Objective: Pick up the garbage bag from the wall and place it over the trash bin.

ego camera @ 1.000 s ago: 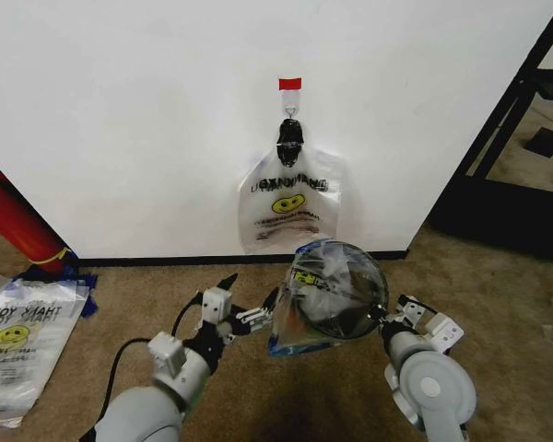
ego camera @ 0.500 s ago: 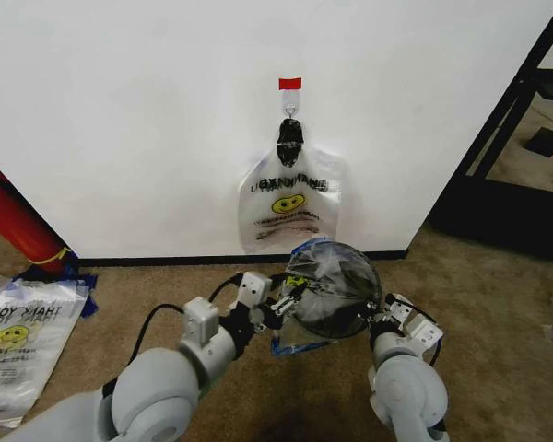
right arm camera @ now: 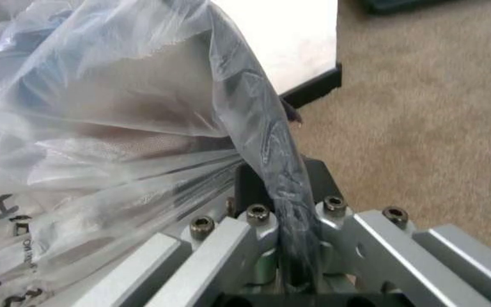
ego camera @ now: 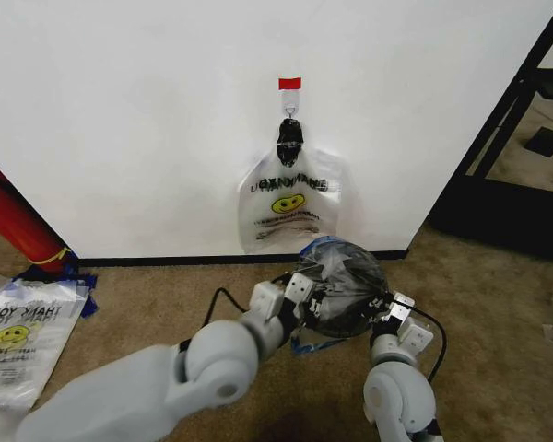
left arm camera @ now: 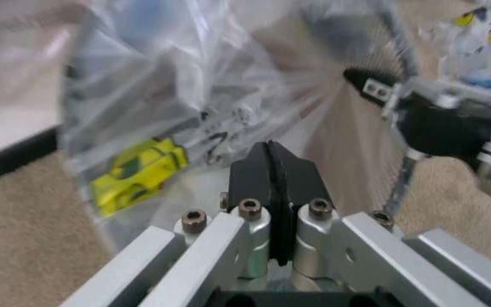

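1. The trash bin (ego camera: 343, 290) is seen on the carpet just in front of the wall (ego camera: 147, 120), between the two arms in the head view.
2. The garbage bag (ego camera: 336, 267) is draped over the top of the bin, its clear crinkled plastic stretched across the mouth and a blue strip hanging below at the near side.
3. The left gripper (ego camera: 300, 293) is held against the bin's left side; in the left wrist view its fingers (left arm camera: 273, 182) are pressed together with the plastic (left arm camera: 169, 128) beyond their tips.
4. The right gripper (ego camera: 384, 316) is placed at the bin's right side; in the right wrist view its fingers (right arm camera: 314, 185) are clamped on a bunched fold of the bag (right arm camera: 117, 128), and the bin's rim runs between them.
5. A bunch of similar bags (ego camera: 288, 207) is hung under a black clip (ego camera: 290, 140) on the wall, below a red tape tab (ego camera: 289, 84).
6. A flat stack of bags (ego camera: 18, 345) lies on the carpet far to the left, near a red cylinder (ego camera: 14, 221).
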Motion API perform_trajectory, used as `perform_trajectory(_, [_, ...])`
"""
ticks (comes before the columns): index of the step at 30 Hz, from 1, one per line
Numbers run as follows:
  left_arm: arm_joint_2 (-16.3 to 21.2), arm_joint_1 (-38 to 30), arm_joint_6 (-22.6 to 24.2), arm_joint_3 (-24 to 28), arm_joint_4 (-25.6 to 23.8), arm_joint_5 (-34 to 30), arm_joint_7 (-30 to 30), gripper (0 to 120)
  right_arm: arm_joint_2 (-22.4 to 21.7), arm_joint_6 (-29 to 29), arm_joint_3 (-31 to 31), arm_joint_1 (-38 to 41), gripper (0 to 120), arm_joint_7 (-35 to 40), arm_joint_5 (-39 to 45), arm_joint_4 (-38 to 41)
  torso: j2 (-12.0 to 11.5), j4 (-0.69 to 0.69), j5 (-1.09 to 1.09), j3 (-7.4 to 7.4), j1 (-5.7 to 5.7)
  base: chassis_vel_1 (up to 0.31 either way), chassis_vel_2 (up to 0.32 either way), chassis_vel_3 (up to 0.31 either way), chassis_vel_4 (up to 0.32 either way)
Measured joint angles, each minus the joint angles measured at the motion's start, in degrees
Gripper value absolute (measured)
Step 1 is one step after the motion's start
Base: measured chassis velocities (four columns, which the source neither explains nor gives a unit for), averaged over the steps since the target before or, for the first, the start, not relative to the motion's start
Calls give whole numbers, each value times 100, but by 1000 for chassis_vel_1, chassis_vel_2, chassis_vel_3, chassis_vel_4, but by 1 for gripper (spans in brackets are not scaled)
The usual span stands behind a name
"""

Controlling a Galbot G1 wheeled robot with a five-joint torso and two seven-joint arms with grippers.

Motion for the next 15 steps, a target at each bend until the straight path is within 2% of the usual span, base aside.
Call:
perform_trajectory(5, [-489, -142, -2, 163, 555, 67, -35, 0, 0, 75, -11, -41, 0, -35, -119, -7, 0, -1, 0, 0, 0, 0, 0, 0, 0])
perform_trajectory(8, [-745, -165, -22, 247, 920, 319, -7, 0, 0, 132, -12, -87, 0, -121, -189, -6, 0, 0, 0, 0, 0, 0, 0, 0, 0])
perform_trajectory(15, [-1052, -141, -30, 346, 1419, 681, 97, 0, -2, 223, -11, -169, 0, -237, -253, 35, 0, 1, 0, 0, 0, 0, 0, 0, 0])
